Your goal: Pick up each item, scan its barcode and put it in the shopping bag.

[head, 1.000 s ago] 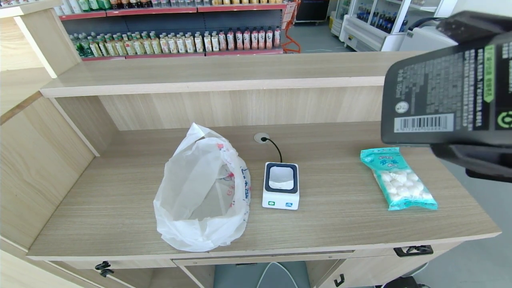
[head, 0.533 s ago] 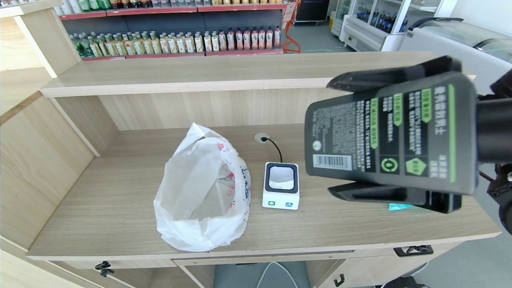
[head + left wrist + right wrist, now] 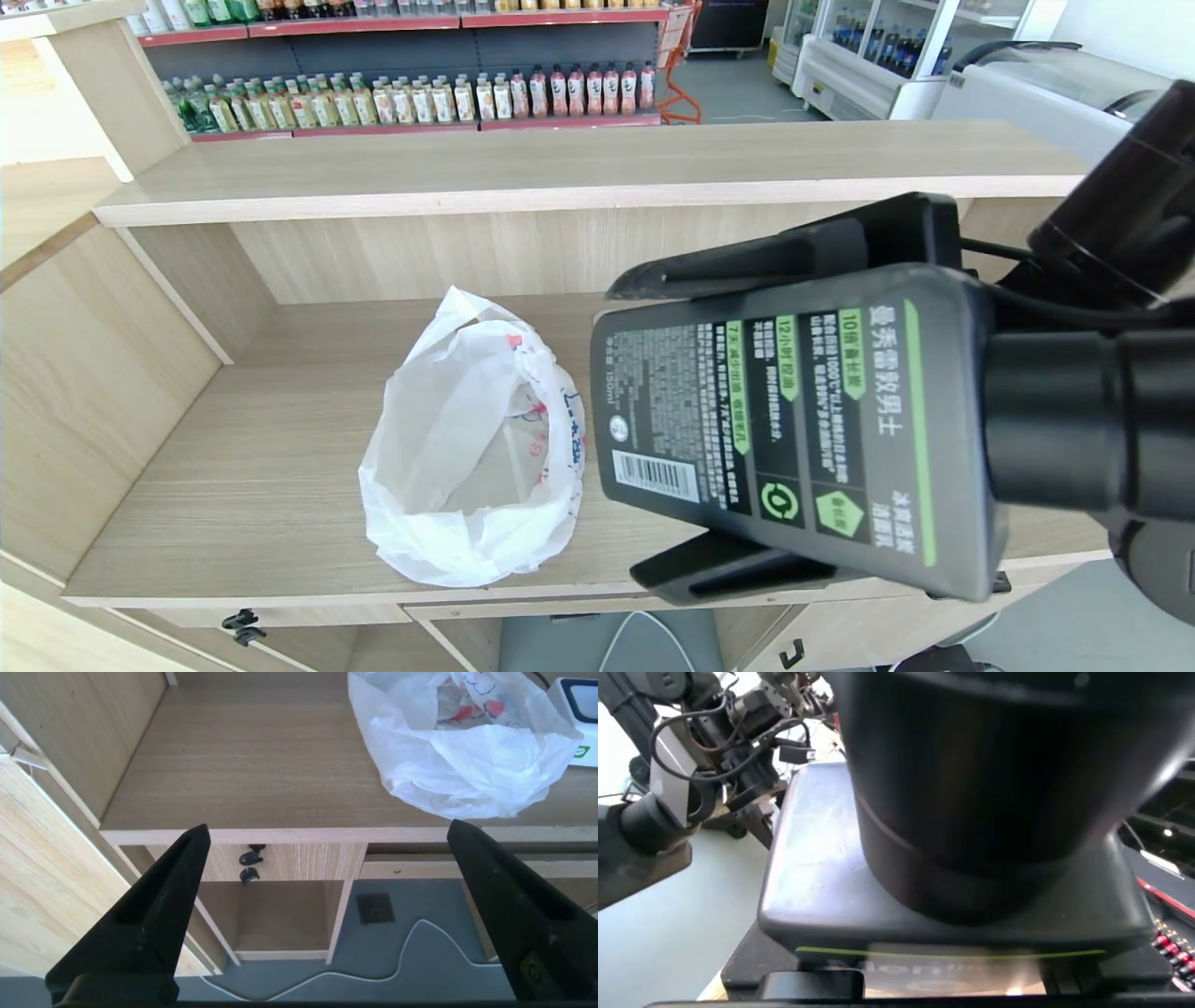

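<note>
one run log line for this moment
right gripper shut on black bottle | held above counter, barcode side up | shopping bag open on counter | left gripper open

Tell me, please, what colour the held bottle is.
The bottle is black with green markings; head view shows best.

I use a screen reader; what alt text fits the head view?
The right end effector grips a black bottle over the wooden counter, its barcode facing the camera. An open white shopping bag stands to the bottle's left.
</note>
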Available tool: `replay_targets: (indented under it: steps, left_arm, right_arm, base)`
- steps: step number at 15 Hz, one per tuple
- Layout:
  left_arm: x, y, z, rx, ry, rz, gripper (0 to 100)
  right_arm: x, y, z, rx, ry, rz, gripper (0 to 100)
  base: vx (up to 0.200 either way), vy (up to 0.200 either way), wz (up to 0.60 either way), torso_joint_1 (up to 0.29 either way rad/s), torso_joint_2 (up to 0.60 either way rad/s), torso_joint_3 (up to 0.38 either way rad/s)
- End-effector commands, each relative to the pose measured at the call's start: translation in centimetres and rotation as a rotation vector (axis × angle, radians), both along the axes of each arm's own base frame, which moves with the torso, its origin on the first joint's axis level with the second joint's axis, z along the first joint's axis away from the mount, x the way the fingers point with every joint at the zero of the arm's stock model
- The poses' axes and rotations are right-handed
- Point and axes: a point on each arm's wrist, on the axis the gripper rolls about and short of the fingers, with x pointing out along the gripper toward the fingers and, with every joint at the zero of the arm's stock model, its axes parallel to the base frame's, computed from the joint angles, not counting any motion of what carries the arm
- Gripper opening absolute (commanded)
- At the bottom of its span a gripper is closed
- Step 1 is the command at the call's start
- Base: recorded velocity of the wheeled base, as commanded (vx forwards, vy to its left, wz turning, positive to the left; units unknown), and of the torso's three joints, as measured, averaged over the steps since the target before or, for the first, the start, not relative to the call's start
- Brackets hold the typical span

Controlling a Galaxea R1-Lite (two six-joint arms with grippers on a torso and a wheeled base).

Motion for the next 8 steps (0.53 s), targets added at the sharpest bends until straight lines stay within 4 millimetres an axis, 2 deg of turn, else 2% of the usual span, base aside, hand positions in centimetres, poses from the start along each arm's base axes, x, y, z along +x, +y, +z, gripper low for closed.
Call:
replay_targets:
  steps: [1,5,6,8]
  left_arm:
    - [0.0,0.0,0.0,0.0,0.002,0.001,100]
    - [0.0,0.0,0.0,0.0,0.002,0.001,100]
    - [0.0,0.0,0.0,0.0,0.0,0.001,100]
    - [0.0,0.0,0.0,0.0,0.002,0.001,100]
  right_arm:
    - [0.1,0.5,0.2,0.006,-0.016,0.004,0]
    - [0.6,0.2,0.5,0.007,-0.013,-0.036,0]
    - [1.0,-0.1,1.1,0.009,0.021,-0.107,0]
    - [1.7,-1.9,2.2,-0.039,0.198,-0.271,0]
  base:
    - [0.0,0.0,0.0,0.0,0.0,0.0]
    - [0.0,0.0,0.0,0.0,0.0,0.0]
    - [0.0,0.0,0.0,0.0,0.0,0.0]
    - [0.0,0.0,0.0,0.0,0.0,0.0]
